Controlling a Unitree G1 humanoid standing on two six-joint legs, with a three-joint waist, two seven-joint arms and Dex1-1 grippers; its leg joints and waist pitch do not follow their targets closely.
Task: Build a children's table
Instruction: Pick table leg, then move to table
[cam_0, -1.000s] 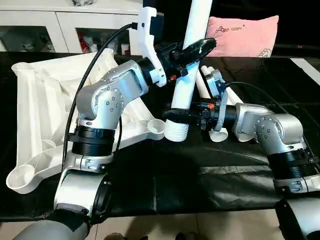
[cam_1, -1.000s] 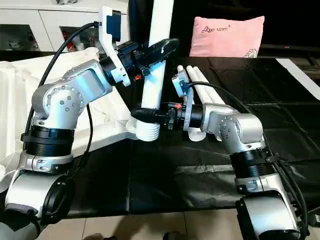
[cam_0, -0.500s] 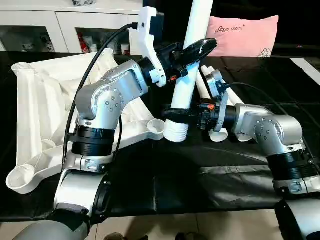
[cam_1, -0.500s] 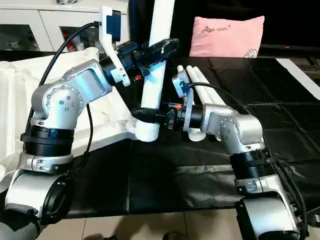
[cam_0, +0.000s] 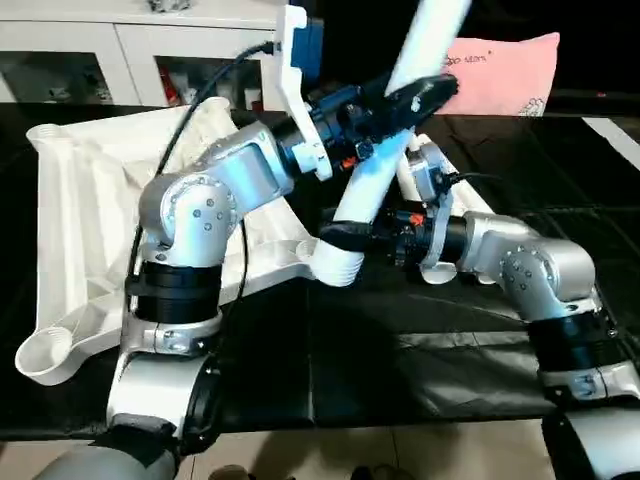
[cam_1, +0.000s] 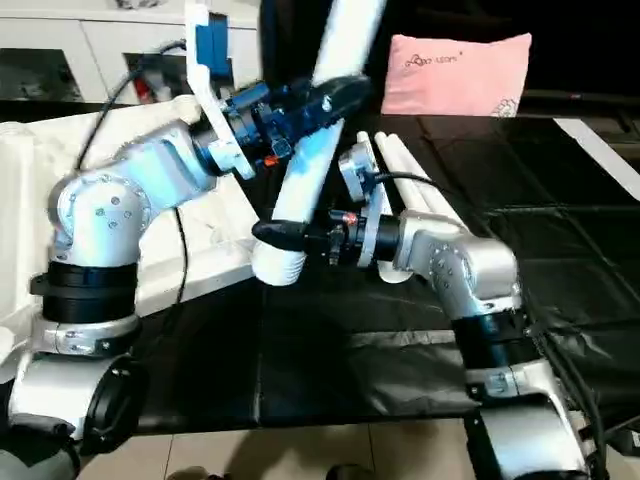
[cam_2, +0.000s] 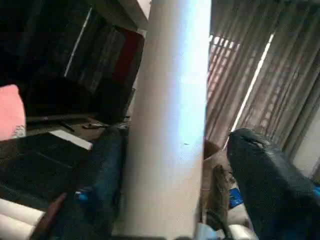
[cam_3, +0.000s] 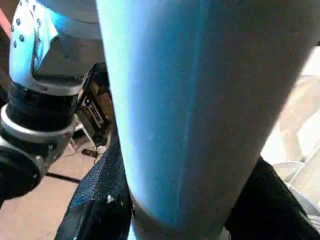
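white leg (cam_0: 372, 175) tilted, its ribbed end just beside the flipped table top's (cam_0: 85, 220) near corner socket. right gripper (cam_0: 345, 236) fingers clamp the leg low down. left gripper (cam_0: 415, 100) fingers spread around it higher up, one side apart.

Leg (cam_0: 372, 175) tilted, between fingers of left gripper (cam_0: 415, 100) above and right gripper (cam_0: 345, 237) near its lower end. Tabletop (cam_0: 80, 210) left of both grippers, corner socket just beside leg's lower end. Spare legs (cam_1: 415, 190) behind right gripper. Pillow (cam_0: 510, 70) beyond left gripper, cabinet (cam_0: 100, 60) behind tabletop.
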